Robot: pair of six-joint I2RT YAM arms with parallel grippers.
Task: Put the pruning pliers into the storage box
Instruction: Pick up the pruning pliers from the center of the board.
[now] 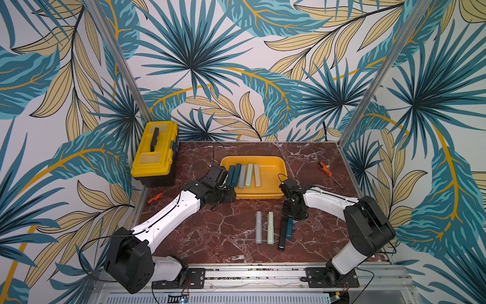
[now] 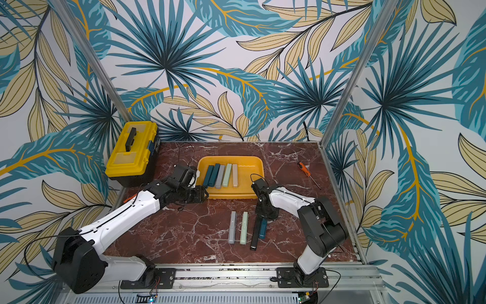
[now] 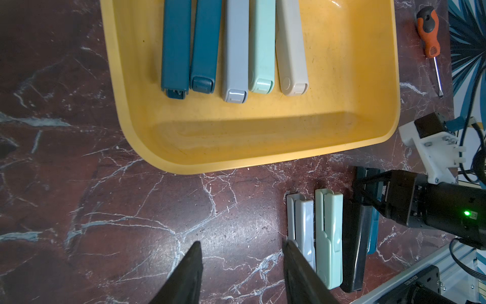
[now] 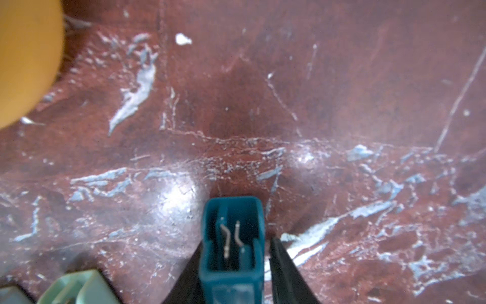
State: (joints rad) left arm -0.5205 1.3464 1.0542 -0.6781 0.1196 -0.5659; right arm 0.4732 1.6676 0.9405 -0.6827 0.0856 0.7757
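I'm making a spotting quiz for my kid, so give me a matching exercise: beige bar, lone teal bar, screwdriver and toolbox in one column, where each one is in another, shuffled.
Things:
1 beige bar
2 lone teal bar
3 screwdriver
4 toolbox

Places:
A between the fingers of the right gripper
B in the back left corner
C in the tray
D on the table, right of the tray

Pairs: 1-C, 2-A, 3-D, 4-B

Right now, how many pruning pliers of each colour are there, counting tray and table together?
Dark teal pliers: 3
Grey pliers: 2
Pale green pliers: 2
Beige pliers: 1
Black pliers: 1
Total: 9
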